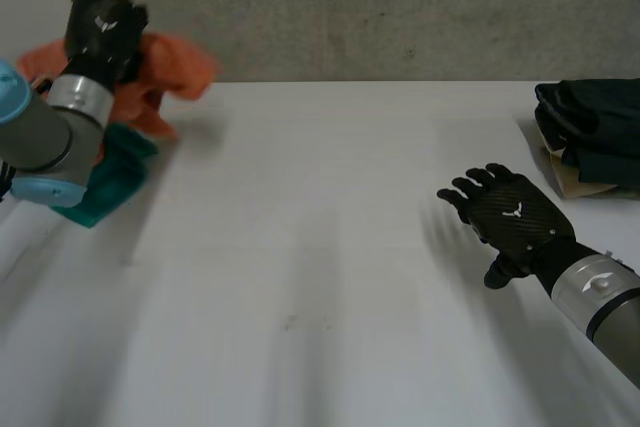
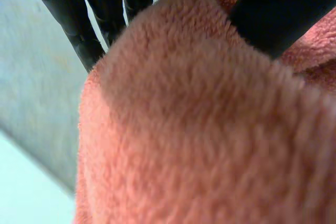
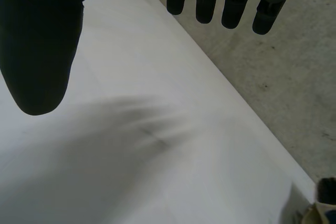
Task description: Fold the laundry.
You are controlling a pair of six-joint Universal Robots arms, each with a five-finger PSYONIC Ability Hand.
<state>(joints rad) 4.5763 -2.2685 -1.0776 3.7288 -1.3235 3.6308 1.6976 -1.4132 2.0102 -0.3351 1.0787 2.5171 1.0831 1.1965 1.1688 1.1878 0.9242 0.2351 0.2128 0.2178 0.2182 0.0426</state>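
The left hand pinches the orange cloth, raised above the teal cloth at the surface's far-left corner, likely to carry it to the centre for folding. The right hand hovers flat and empty, probably ready to help.

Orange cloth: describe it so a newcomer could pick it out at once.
Start at the white table, far left corner, where the left robot hand is raised. The orange cloth hangs bunched in its grip, above a teal cloth lying on the table. It is the only orange, fleecy piece.
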